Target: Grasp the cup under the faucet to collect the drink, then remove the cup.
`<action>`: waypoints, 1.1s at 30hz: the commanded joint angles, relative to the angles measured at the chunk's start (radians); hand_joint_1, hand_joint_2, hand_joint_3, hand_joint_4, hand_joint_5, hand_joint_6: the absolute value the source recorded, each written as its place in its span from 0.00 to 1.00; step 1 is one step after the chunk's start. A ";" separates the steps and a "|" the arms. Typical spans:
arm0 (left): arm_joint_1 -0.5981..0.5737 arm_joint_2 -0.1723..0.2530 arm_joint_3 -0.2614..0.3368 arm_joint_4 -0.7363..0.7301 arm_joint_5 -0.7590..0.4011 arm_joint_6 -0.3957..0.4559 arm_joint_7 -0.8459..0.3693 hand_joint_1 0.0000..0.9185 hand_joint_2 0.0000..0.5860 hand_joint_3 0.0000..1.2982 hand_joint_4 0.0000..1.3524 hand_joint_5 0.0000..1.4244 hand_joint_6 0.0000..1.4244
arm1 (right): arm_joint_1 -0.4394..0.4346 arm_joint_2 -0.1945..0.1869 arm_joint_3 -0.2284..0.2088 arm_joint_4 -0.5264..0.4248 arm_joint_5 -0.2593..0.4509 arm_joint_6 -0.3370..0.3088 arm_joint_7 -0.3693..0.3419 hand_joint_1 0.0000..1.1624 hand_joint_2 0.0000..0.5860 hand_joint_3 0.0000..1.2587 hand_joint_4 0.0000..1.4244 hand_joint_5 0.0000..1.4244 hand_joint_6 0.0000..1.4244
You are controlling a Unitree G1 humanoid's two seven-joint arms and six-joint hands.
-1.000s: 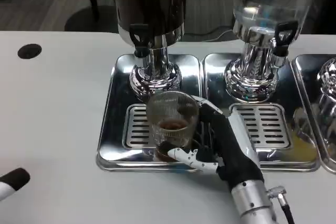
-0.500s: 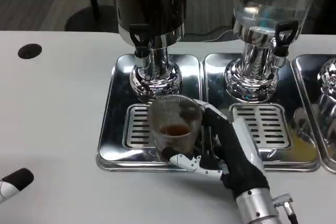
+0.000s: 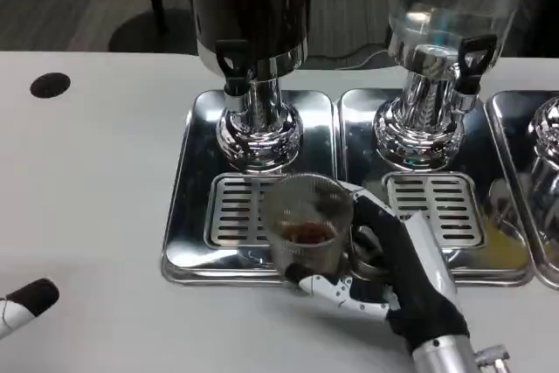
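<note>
I saw my right hand [image 3: 397, 272] wrapped around the ribbed cup [image 3: 307, 226], a little brown drink in it, at the front edge of the left tray [image 3: 188, 216], while my left hand [image 3: 24, 303] showed only a fingertip, its state unclear.

Clear ribbed cup [image 3: 307, 229] w/ brown drink [image 3: 306, 234], chrome tray [image 3: 194, 216]

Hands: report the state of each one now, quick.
Left hand: just a fingertip shows at the picture's edge; state cannot be told.
Right hand: holds the ribbed glass cup with dark drink inside.
</note>
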 commanded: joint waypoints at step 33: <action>-0.005 0.015 -0.002 -0.016 0.002 0.005 -0.010 0.00 0.04 0.00 0.00 0.00 0.00 | 0.251 -0.057 -0.056 -0.244 0.017 -0.109 0.014 0.74 0.38 0.30 0.28 0.24 0.19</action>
